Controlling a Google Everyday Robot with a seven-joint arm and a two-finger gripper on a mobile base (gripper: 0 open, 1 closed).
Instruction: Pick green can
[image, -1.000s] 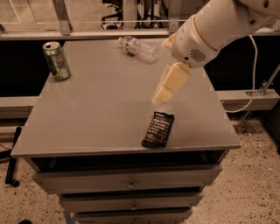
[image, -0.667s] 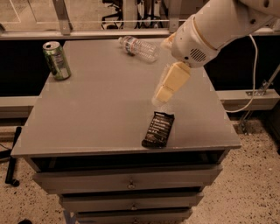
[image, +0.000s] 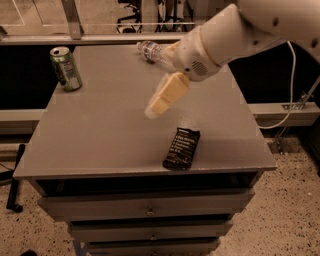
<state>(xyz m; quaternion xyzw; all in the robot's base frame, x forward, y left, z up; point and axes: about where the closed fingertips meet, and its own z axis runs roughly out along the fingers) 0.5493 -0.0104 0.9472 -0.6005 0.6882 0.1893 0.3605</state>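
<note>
The green can (image: 65, 68) stands upright near the back left corner of the grey table (image: 105, 130), its silver top and pull-tab facing up. My gripper (image: 161, 100) hangs over the middle of the table at the end of the white arm, which reaches in from the upper right. Its pale fingers point down and to the left. It is well to the right of the can and apart from it, with nothing in it that I can see.
A clear plastic water bottle (image: 154, 51) lies on its side at the back of the table, partly hidden behind the arm. A black snack packet (image: 181, 148) lies near the front edge. Drawers sit below the tabletop. A cable hangs at the right.
The arm and gripper have swung left, towards the middle of the table and nearer the can. The can, bottle and packet have not moved.
</note>
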